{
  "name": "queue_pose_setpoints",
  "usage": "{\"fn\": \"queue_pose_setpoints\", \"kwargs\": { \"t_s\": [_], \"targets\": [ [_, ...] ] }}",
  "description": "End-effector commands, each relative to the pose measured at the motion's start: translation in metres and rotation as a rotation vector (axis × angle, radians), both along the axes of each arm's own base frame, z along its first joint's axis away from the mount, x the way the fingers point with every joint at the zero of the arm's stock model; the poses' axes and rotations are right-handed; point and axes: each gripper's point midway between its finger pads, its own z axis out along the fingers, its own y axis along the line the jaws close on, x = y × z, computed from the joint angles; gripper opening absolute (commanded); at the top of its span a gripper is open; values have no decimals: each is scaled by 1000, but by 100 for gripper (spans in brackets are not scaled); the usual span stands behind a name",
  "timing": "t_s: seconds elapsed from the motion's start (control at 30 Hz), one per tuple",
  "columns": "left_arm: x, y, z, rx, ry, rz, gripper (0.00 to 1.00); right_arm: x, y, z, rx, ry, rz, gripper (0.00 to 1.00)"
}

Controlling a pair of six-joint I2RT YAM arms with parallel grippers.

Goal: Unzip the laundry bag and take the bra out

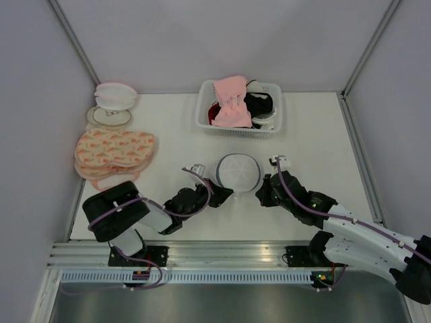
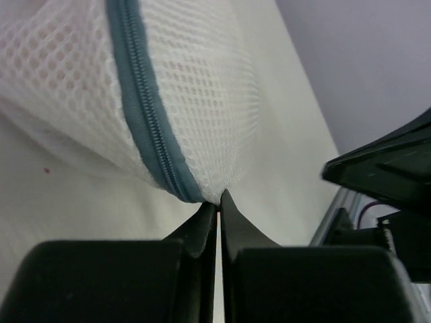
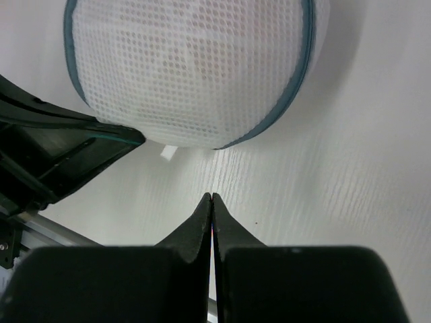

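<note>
The laundry bag (image 1: 239, 171), a round white mesh dome with a blue-grey zipper rim, lies zipped on the table between my two grippers. My left gripper (image 1: 224, 196) is at its near left edge. In the left wrist view the fingertips (image 2: 219, 200) are closed on the mesh right beside the zipper (image 2: 145, 108). My right gripper (image 1: 260, 196) is shut and empty. In the right wrist view its tips (image 3: 212, 196) rest a short way in front of the bag (image 3: 192, 67). A faint tan shape, the bra (image 3: 195, 64), shows dimly through the mesh.
A white basket (image 1: 203, 108) with a pink garment (image 1: 231, 101) and a black garment (image 1: 259, 102) stands at the back. Flat pink-orange patterned bags (image 1: 114, 151) and white-and-pink discs (image 1: 113, 101) lie at the left. Walls close three sides.
</note>
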Motion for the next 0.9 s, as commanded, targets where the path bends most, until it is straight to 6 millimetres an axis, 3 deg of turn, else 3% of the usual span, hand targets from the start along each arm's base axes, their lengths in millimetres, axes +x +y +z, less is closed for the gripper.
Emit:
{"fn": "queue_pose_setpoints", "kwargs": {
  "t_s": [0.0,0.17,0.33,0.37,0.4,0.53,0.63,0.87],
  "targets": [
    [-3,-5,47,-139,5,-8,2,-5,-1,-4,-3,4,19,0],
    [-1,-1,73,-154,51,26,2,-6,-1,-5,10,0,21,0],
    [1,7,79,-118,100,72,2,-4,6,3,68,-36,31,2],
    [0,9,81,-131,103,74,2,-4,8,6,87,-43,34,10],
    [0,10,80,-132,110,82,2,-5,11,6,108,-38,40,40],
    [-3,17,69,-134,137,95,2,-5,24,18,202,-57,47,61],
    [-8,19,59,-147,173,92,2,-3,29,28,269,-67,25,62],
    [-11,10,65,-202,184,66,2,2,41,28,361,-70,-39,59]
  ]
}}
